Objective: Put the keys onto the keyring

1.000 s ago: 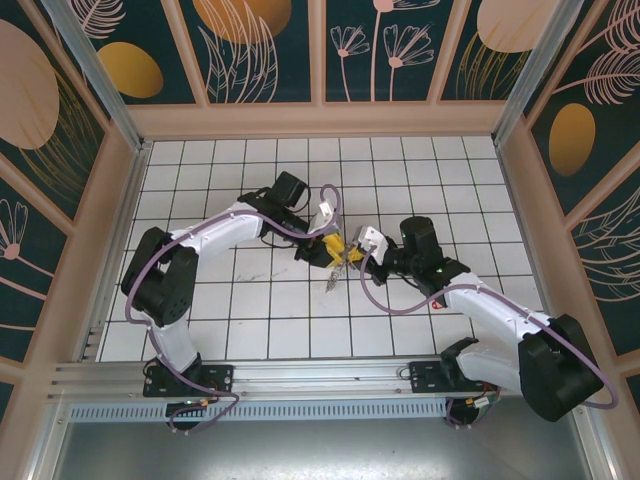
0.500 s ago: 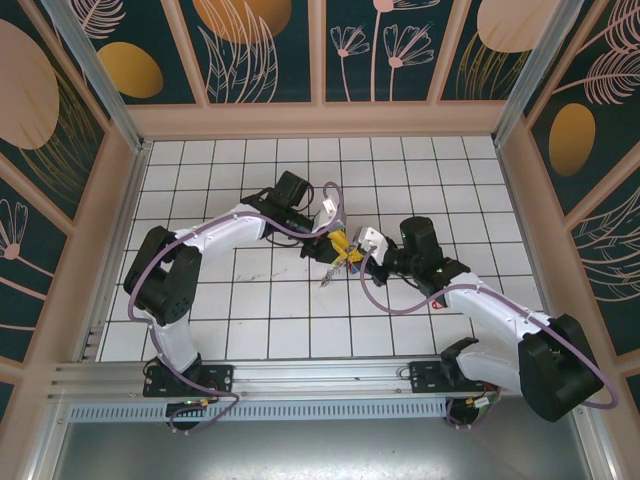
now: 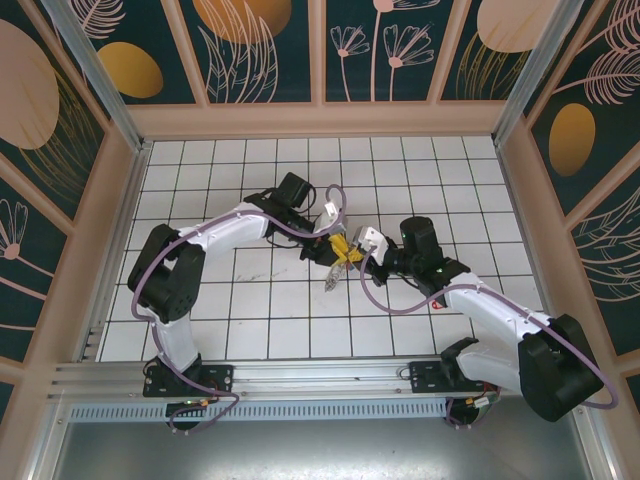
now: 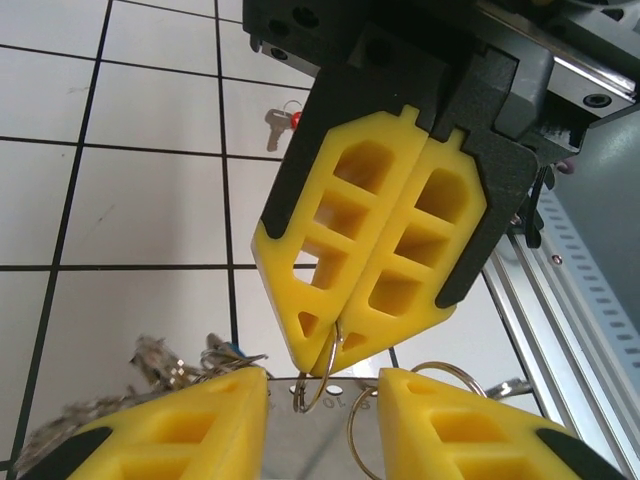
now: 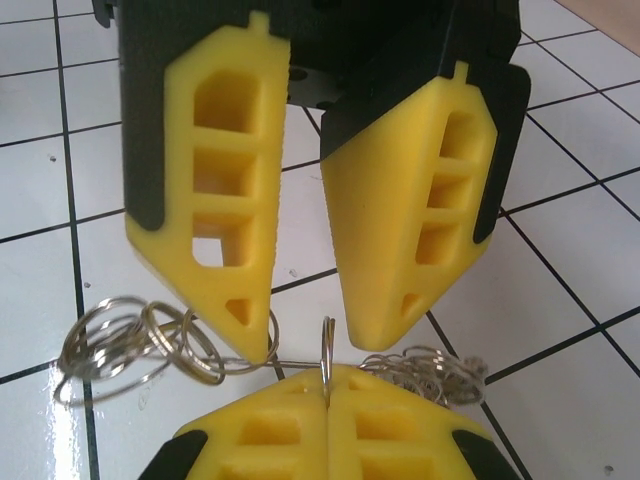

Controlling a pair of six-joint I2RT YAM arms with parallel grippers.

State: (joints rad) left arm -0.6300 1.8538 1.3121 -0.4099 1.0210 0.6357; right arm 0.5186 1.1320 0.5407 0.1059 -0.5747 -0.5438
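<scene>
scene: white tiled floor [image 3: 250, 300], two arms meeting tip to tip near the middle of it
right gripper [image 5: 328, 378]: yellow fingers pressed together, pinching a thin wire loop of the keyring [image 5: 140, 340] edge-on between the tips
right gripper, other views: same pinch seen from the left wrist [image 4: 325, 352], tips pointing down at the camera; top view [image 3: 351, 258] puts it just right of the left one
left gripper [image 5: 312, 340]: fingers spread, one on each side of the pinched loop; left-hand fingertip [image 5: 245, 325] is at the wire, contact can't be confirmed; nothing clamped
left gripper, other views: own fingers at bottom of left wrist view [image 4: 320, 385], gap between them, pinched loop hanging in that gap; top view [image 3: 338, 244]
keyring [image 3: 330, 280] location: lifted off the floor at the right gripper's tips, bunches of small wire loops hanging to both sides of the pinch in right wrist view; loop cluster also by the left finger [image 4: 170, 355]; top view shows it dangling just below the two grippers
key [image 4: 272, 118]: small silver one with a red tag, lying flat on a tile beyond the right gripper, well apart from the keyring
other keys: can't pick any out among the loops
</scene>
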